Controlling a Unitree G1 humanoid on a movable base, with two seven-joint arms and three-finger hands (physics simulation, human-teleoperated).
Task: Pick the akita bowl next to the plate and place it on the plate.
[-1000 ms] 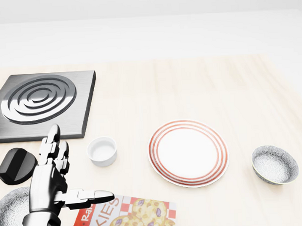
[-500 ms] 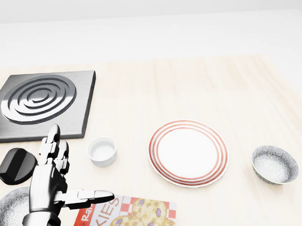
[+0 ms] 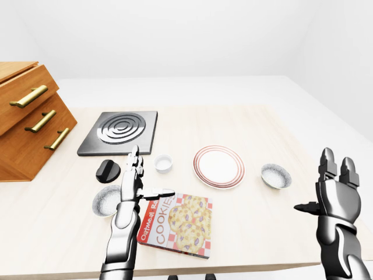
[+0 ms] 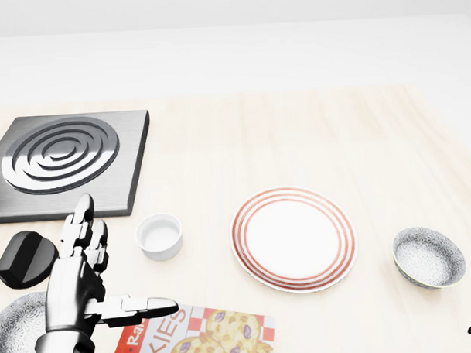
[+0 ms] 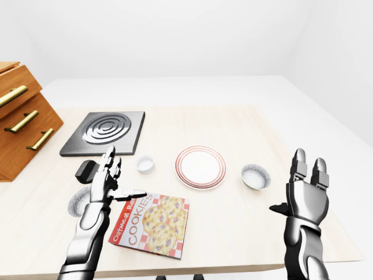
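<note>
The pale wooden counter (image 4: 296, 136) fills the head view. A cookie box (image 3: 178, 224) lies at lower left. Beside its left edge the left hand (image 4: 78, 283) stands upright, fingers (image 4: 82, 224) open but close together and empty. The right hand (image 5: 306, 195) is raised at lower right, fingers (image 5: 298, 163) also open. The red-ringed plate (image 4: 293, 238) sits right of centre. The bowl (image 4: 429, 256), shallow and white with dense dark speckling, sits near the plate's right, not touching. A second bowl (image 4: 13, 331) like it lies at the lower left corner.

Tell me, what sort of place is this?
Probably a kitchen, rendered in a simulator. A wooden table carries a hob, a plate, a bowl and a cookie box, with wooden drawers at the left.
</note>
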